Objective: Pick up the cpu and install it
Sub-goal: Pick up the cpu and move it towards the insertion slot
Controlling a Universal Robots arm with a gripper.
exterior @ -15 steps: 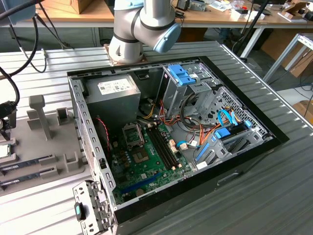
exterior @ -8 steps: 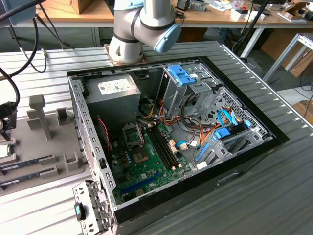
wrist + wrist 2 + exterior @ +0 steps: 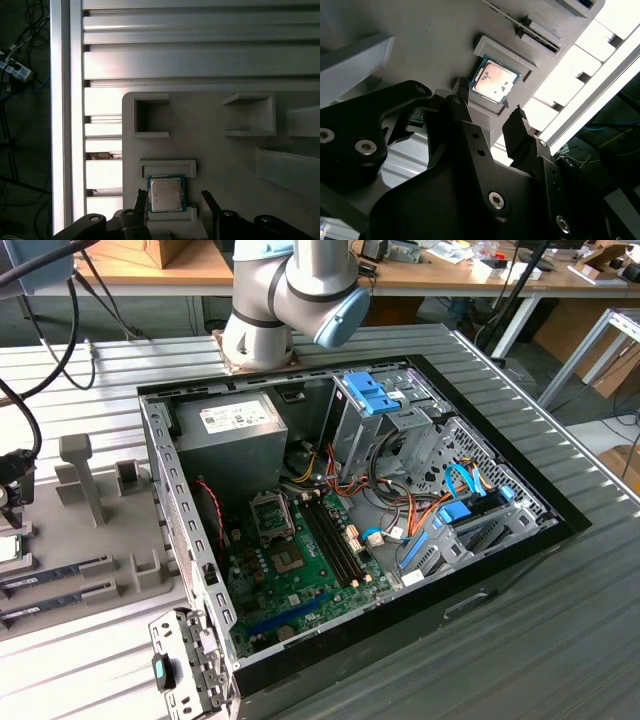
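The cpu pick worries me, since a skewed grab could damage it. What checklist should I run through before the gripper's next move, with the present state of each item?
1. The cpu lies flat in its pocket of the grey holder: ok.
2. The gripper is open, jaws wider apart than the cpu: ok.
3. One finger stands on each side of the cpu, in both wrist views: ok.
4. The cpu is centred between the fingers: cannot tell.
5. The fingertips are low enough to meet the cpu's edges: cannot tell.
6. The place for it on the green board is ready: cannot tell.
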